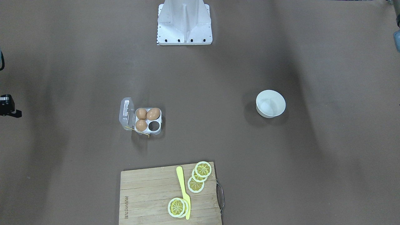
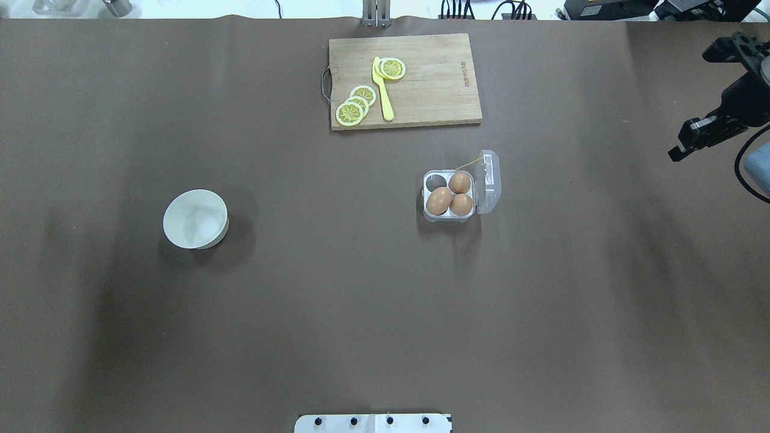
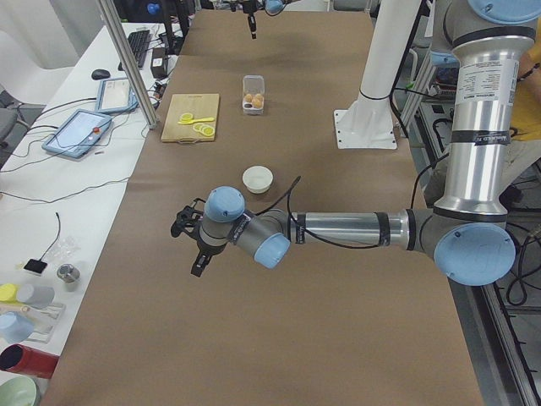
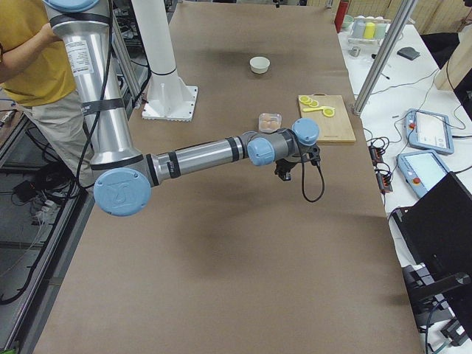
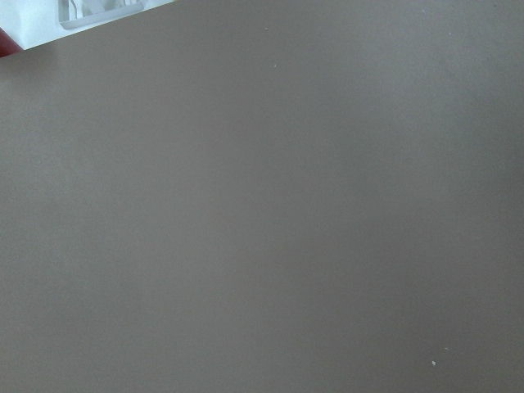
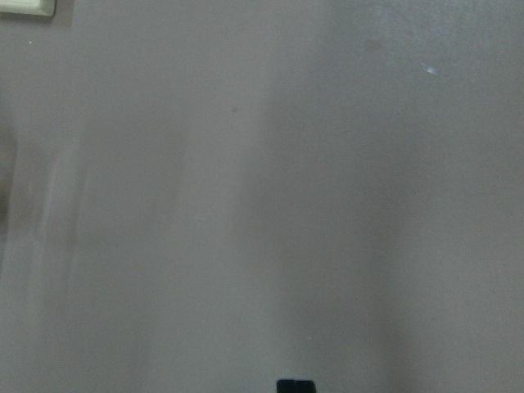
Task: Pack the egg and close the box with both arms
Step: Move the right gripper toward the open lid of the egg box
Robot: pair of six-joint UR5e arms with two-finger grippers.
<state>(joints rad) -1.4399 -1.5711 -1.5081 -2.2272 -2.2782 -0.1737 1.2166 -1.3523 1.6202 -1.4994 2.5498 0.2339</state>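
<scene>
Brown table [image 2: 301, 313] is seen bearing the box [image 2: 450, 218], lid [image 2: 488, 174] open, with three eggs [image 2: 439, 200] seated inside, well apart from the right gripper [image 2: 678, 150] and left gripper [image 3: 198, 267]; the right one is shut, and finger spacing cannot be told for the left one.

1. From my overhead feed I see one brown, matte-covered table [image 2: 361, 300].
2. The clear box [image 2: 437, 181] sits on the robot's right half, its lid open.
3. A white bowl [image 2: 195, 219] stands well apart on the left half.
4. A wooden cutting board [image 2: 433, 90] lies at the far edge.
5. The white stand [image 2: 373, 423] rests at the near edge.
</scene>
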